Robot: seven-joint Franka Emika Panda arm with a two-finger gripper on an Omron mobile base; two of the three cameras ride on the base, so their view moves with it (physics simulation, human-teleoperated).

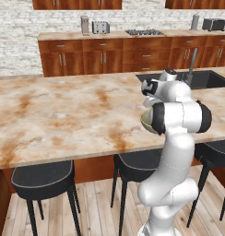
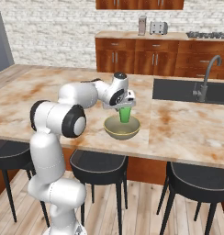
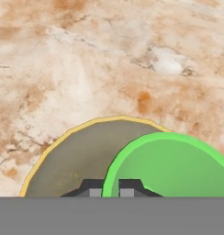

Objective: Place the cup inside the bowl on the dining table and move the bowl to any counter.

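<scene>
Clamped on the rim of the green cup [image 2: 125, 114], the gripper [image 2: 126, 106] holds it upright, its base inside the olive bowl [image 2: 121, 130] near the dining table's [image 2: 178, 128] front edge.

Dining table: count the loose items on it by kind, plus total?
Cup: 1, green, held in the gripper over the bowl
Bowl: 1, olive-tan, on the dining table
Total: 2

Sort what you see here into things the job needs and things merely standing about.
Needed: small green plastic cup, held by the gripper; round olive-tan bowl; marbled dining table; back counter.
Standing about: silver toaster, black stools, sink faucet.
</scene>
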